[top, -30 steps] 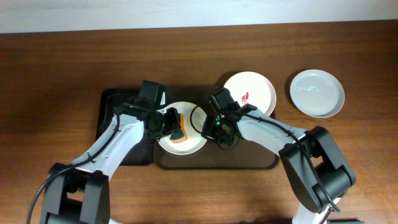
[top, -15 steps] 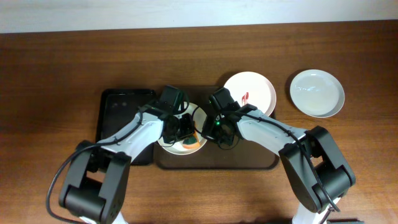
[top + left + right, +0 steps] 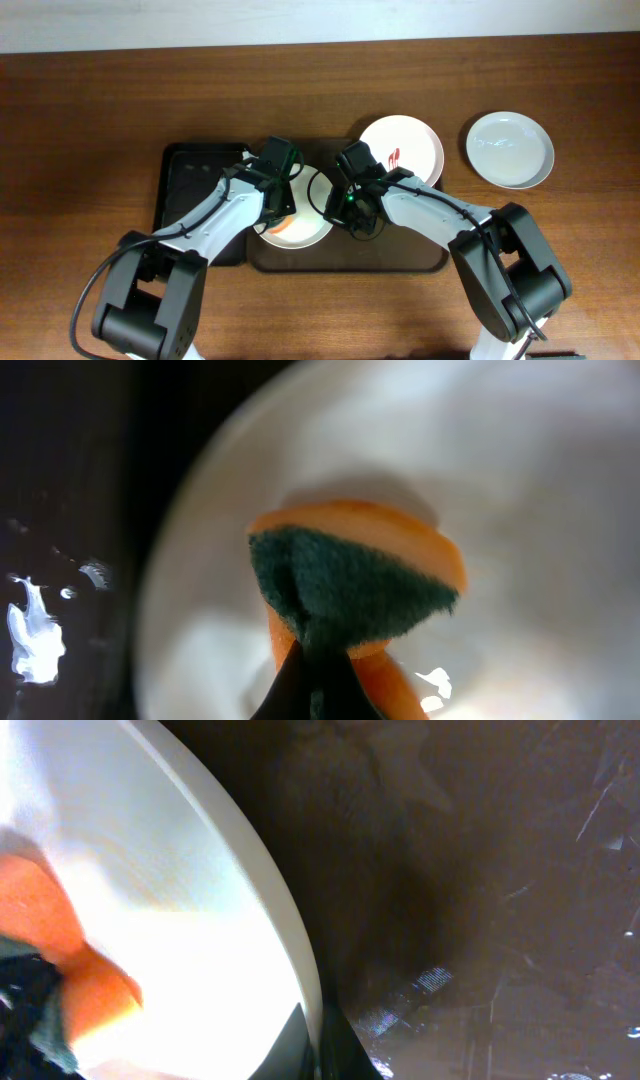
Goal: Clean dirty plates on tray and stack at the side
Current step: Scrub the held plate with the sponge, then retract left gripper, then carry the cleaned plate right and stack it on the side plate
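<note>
Plates, three on count, one in work

1. Left gripper [image 3: 314, 685]: jaws are clamping together on the green scouring face of an orange sponge [image 3: 355, 585] and pressing it into the well of the white plate [image 3: 315, 230]
2. Right gripper [image 3: 316, 1042]: jaws are pinching the right-hand rim of that same white plate, one finger inside and one outside, steadying it
3. White plate: is lying at the left end of the dark brown tray [image 3: 400, 252]; no distinct red smear is showing on its bare part
4. Change over the last second: the left arm is swinging back toward the black tray [image 3: 190, 185] side and the sponge is travelling across the well, while the right gripper is not shifting. Judged as a wiping stroke under way, with this plate nearing clean but not yet released
5. Red-smeared plate [image 3: 410, 140]: is waiting at the tray's far right corner, overhanging the rim, smear untouched
6. Bluish-white plate [image 3: 509, 148]: is sitting off the tray on the wooden table [image 3: 100, 120] to the right, apparently clean, starting the stack
7. Outstanding, by judgement: one plate is being finished and one is still needing its wipe
</note>
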